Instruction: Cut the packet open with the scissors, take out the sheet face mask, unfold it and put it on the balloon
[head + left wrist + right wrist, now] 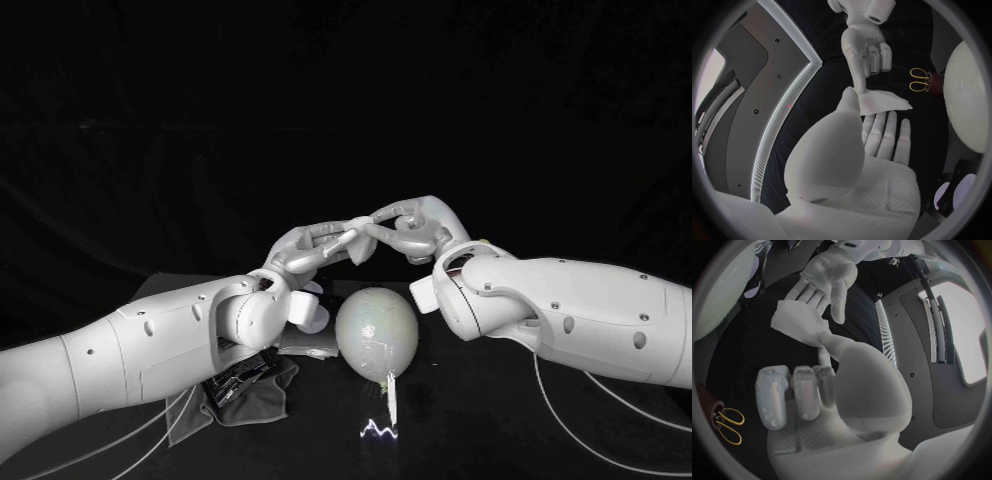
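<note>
I've got the sheet mask (882, 102) out but folded small, right hand (413, 227) pinching it above the balloon (378, 330), left hand part open beside it, scissors (918, 80) set aside; unfolding and placing remain

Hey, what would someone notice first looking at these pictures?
The left hand and right hand meet in mid-air, only the right one pinching the white sheet mask. Right below sits the pale balloon, with gold-handled scissors standing in a brown cup nearby.
</note>
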Available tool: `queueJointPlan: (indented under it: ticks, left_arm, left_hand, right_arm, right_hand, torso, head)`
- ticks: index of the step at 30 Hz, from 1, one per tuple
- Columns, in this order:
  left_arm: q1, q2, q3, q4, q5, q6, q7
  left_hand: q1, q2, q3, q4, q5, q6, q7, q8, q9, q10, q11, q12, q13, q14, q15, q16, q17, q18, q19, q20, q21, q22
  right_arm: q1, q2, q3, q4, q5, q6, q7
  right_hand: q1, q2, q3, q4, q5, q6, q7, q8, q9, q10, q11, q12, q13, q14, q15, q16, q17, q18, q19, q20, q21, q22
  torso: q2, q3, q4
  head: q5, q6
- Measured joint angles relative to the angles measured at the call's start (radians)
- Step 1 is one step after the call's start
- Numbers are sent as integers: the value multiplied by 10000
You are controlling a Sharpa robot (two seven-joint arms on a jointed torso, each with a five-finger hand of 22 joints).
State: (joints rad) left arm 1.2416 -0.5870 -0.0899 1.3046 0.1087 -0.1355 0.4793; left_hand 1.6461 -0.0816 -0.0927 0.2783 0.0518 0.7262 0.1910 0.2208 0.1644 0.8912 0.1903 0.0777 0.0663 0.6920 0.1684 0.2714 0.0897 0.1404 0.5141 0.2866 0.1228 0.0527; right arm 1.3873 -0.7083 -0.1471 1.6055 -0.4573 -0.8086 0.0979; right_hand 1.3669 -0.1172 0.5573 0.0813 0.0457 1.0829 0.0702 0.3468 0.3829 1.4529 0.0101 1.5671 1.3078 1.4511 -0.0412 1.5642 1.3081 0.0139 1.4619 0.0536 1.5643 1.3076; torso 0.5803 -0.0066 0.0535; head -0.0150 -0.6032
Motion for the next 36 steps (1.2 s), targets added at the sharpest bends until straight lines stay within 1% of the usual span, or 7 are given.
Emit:
queueJointPlan:
  ticks: [4,6,11,13,17,23,36]
  left_arm:
    - [0,80,7,-50,139,118,19]
    - [0,119,9,-77,206,164,23]
    - [0,190,12,-150,357,223,27]
    - [0,207,14,-173,418,233,33]
    - [-1,235,18,-201,509,237,49]
    - [-1,256,25,-211,593,222,74]
    - [0,267,31,-221,659,46,60]
  left_hand:
    - [236,237,-108,-53,0,357,74,111,90,313,133,65,0,507,85,63,68,151,1024,47,171,86]
    - [163,40,-505,8,0,462,75,219,146,512,148,71,-1,685,118,89,103,153,1528,53,231,101]
    - [506,385,-566,-34,0,653,130,383,244,768,48,115,8,955,75,183,158,152,2228,40,270,129]
    - [873,751,-427,-83,0,815,137,431,267,967,-8,182,8,1115,18,189,180,150,2431,50,271,142]
    - [1279,1157,-237,-161,0,1106,207,539,289,1301,-133,251,7,1452,-89,260,212,303,2746,48,315,153]
    - [1785,1479,14,-47,0,1593,163,658,320,1831,-304,261,-11,1955,-287,333,275,306,3170,23,389,162]
    - [1828,1522,691,-72,-1,2631,-79,1069,420,2958,-644,261,-8,2950,-614,370,408,303,3938,-220,499,178]
  right_arm:
    - [-14,71,12,-49,106,-13,53]
    - [-20,95,16,-65,154,-19,78]
    - [-32,144,32,-75,240,-25,124]
    - [-35,166,34,-82,269,-25,140]
    - [-39,205,40,-112,313,-25,161]
    - [-45,232,47,-150,364,-34,185]
    - [-53,277,59,-276,399,-15,192]
  right_hand:
    - [-2,2,0,0,0,-20,-3,0,4,0,0,-12,-4,0,0,24,-6,0,-1,1,-2,-3]
    - [-40,40,0,0,-2,-7,18,0,10,0,0,-16,-6,0,0,31,-8,1,-1,1,10,-3]
    - [-40,40,29,-29,-19,8,38,-2,11,0,0,-32,-5,0,0,31,-8,1,-1,1,31,-1]
    - [-40,40,30,-30,-20,6,39,-2,11,0,0,-8,-3,0,0,31,-8,1,-2,1,31,0]
    - [-40,40,30,-30,-20,-4,49,-8,11,0,0,4,0,0,0,30,-6,0,-2,1,31,3]
    - [-40,39,30,-30,-20,-9,51,-30,8,0,0,4,3,0,0,24,1,0,-2,2,29,5]
    - [-39,38,3,-55,-37,-26,64,6,16,0,0,-2,-1,0,0,15,0,1,-3,2,19,3]
  torso:
    - [-2,1,1]
    - [-3,0,1]
    - [-4,0,2]
    - [-3,-2,2]
    - [-4,-3,2]
    - [-6,-2,3]
    - [-13,-3,2]
  head:
    - [0,10]
    - [0,12]
    - [-17,14]
    - [-24,14]
    - [-27,8]
    - [-29,-1]
    - [-16,-12]
